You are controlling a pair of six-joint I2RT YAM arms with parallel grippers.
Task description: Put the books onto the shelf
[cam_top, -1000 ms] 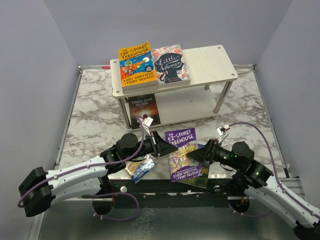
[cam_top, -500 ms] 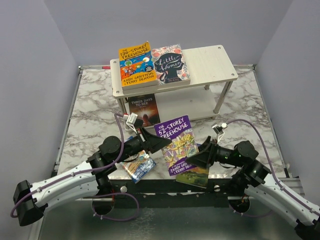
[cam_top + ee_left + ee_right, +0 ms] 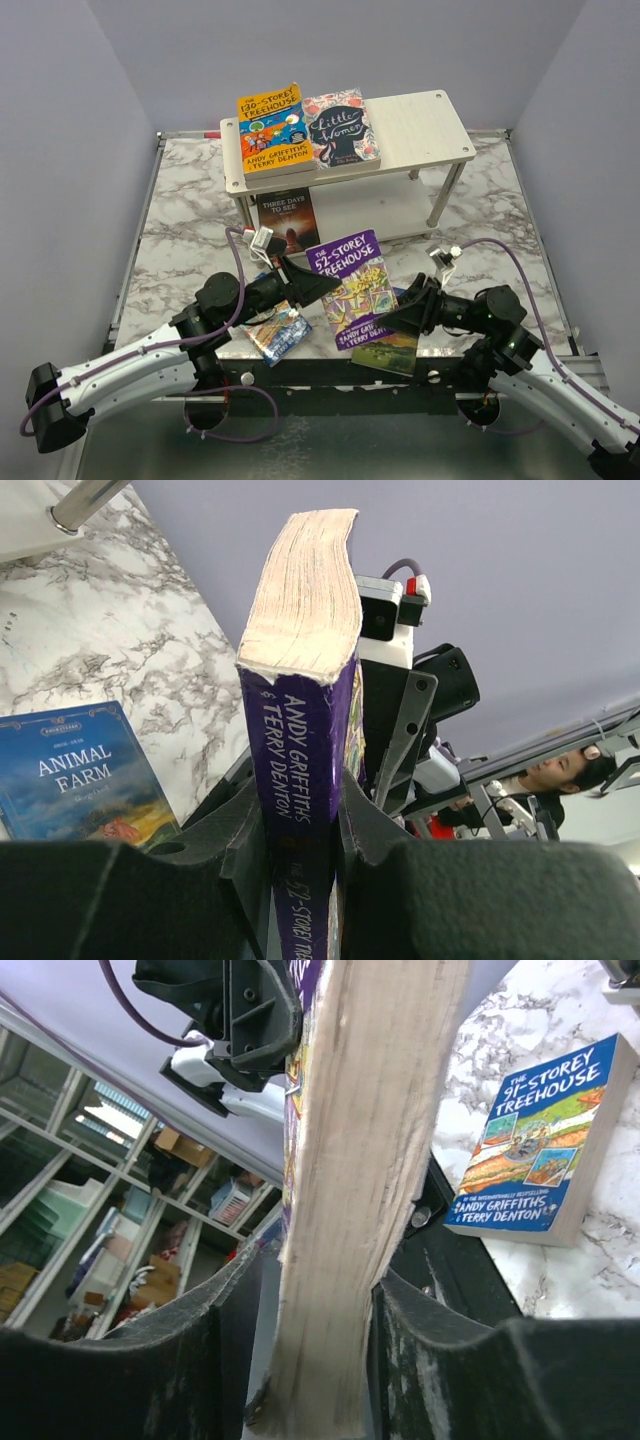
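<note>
The purple "52-Storey Treehouse" book (image 3: 350, 285) hangs tilted above the table's near edge. My left gripper (image 3: 322, 288) is shut on its spine (image 3: 300, 720). My right gripper (image 3: 392, 318) straddles the opposite page edge (image 3: 370, 1160): one pad touches the pages and the other stands a narrow gap off. The shelf (image 3: 420, 120) stands at the back. An orange Treehouse book (image 3: 270, 128) and "Little Women" (image 3: 342, 127) lie on its top board. A dark book (image 3: 288, 220) lies on the lower board. "Animal Farm" (image 3: 85, 790) and a blue "91-Storey Treehouse" (image 3: 540, 1150) lie on the table.
The blue Treehouse book (image 3: 280, 332) lies under my left arm and Animal Farm (image 3: 385, 350) under the raised book, both at the marble table's near edge. The right half of the shelf's top board holds nothing. Grey walls close in the sides and back.
The purple book has risen higher and tilted, carried left by my left gripper. My right gripper moved in on its page edge and its jaws have narrowed.
</note>
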